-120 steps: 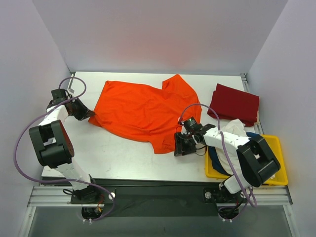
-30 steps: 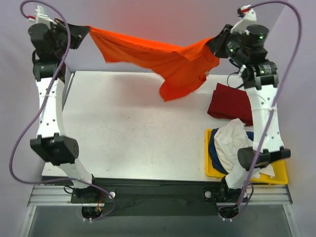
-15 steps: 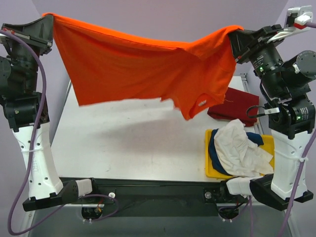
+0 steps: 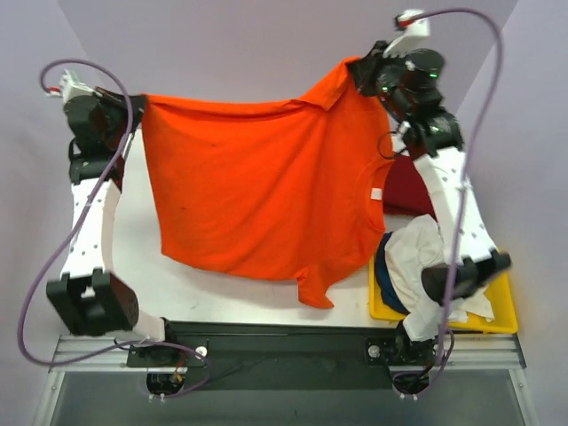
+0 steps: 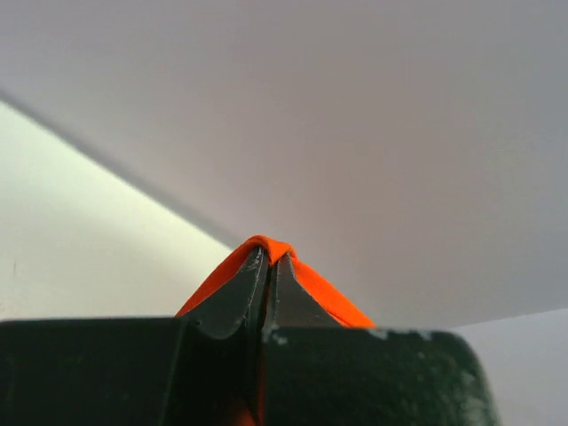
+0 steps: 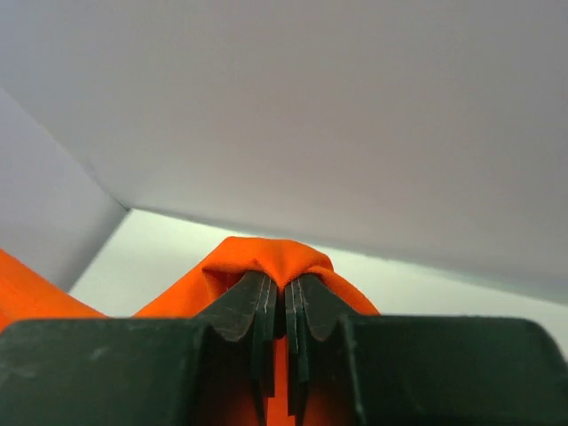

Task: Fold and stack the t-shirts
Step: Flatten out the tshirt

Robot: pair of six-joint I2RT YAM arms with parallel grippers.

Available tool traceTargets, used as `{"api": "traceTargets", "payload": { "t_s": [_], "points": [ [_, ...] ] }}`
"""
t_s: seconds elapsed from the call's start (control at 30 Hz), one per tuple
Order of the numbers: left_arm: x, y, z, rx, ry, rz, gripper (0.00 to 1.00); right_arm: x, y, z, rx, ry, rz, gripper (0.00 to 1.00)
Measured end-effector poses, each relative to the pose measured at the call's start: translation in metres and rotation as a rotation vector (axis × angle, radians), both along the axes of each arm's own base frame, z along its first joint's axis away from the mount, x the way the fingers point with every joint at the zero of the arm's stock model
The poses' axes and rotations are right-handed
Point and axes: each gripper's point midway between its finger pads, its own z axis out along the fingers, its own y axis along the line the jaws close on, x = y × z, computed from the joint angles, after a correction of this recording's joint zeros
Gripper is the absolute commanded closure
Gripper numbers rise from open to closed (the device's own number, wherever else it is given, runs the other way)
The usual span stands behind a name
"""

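**Orange t-shirt, shaken out, comes down spread between both arms**

At 10 o'clock in the top view, the left fingers (image 5: 269, 264) are clenched on one corner of the orange t-shirt (image 4: 257, 186). At 1 o'clock the right fingers (image 6: 284, 288) are clenched on another. Half a second ago the cloth was stretched high and close to the camera. Now both arms have dropped back, and the shirt hangs open, its sleeve trailing toward 6 o'clock over the desk (image 4: 138, 240). Whether it touches the desk cannot be told. The shake-out looks finished, so laying it flat for folding seems next. The dark red t-shirt (image 4: 401, 191) lies at 3 o'clock, partly hidden. White (image 4: 417, 257) and navy (image 4: 382, 266) shirts wait in the yellow bin (image 4: 493, 321) at 4 o'clock.
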Motion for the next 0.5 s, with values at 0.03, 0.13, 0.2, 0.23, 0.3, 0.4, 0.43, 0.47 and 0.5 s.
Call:
{"api": "traceTargets", "payload": {
  "t_s": [0.03, 0.13, 0.2, 0.23, 0.3, 0.4, 0.43, 0.47, 0.5],
  "points": [
    [0.023, 0.002, -0.033, -0.01, 0.066, -0.01, 0.95, 0.029, 0.003, -0.029, -0.008, 0.058, -0.01, 1.0],
    [0.081, 0.006, -0.144, -0.031, 0.28, -0.046, 0.41, 0.11, 0.009, -0.14, -0.025, 0.272, -0.039, 0.43],
    [0.106, 0.006, -0.221, -0.054, 0.428, -0.074, 0.2, 0.151, 0.009, -0.22, -0.021, 0.421, -0.054, 0.1],
    [0.112, 0.005, -0.257, -0.061, 0.497, -0.086, 0.15, 0.164, 0.007, -0.262, -0.017, 0.497, -0.057, 0.0],
    [0.108, 0.0, -0.322, -0.077, 0.646, -0.105, 0.08, 0.167, 0.002, -0.343, -0.019, 0.67, -0.063, 0.0],
    [0.091, -0.011, -0.355, -0.074, 0.771, -0.136, 0.03, 0.129, -0.012, -0.431, -0.025, 0.914, -0.081, 0.0],
    [0.088, -0.016, -0.351, -0.065, 0.772, -0.148, 0.03, 0.117, -0.015, -0.445, -0.026, 0.962, -0.082, 0.0],
    [0.087, -0.02, -0.344, -0.05, 0.764, -0.16, 0.03, 0.104, -0.017, -0.455, -0.027, 1.001, -0.08, 0.0],
    [0.085, -0.024, -0.335, -0.036, 0.753, -0.17, 0.03, 0.09, -0.017, -0.459, -0.028, 1.033, -0.073, 0.0]
  ]
}}
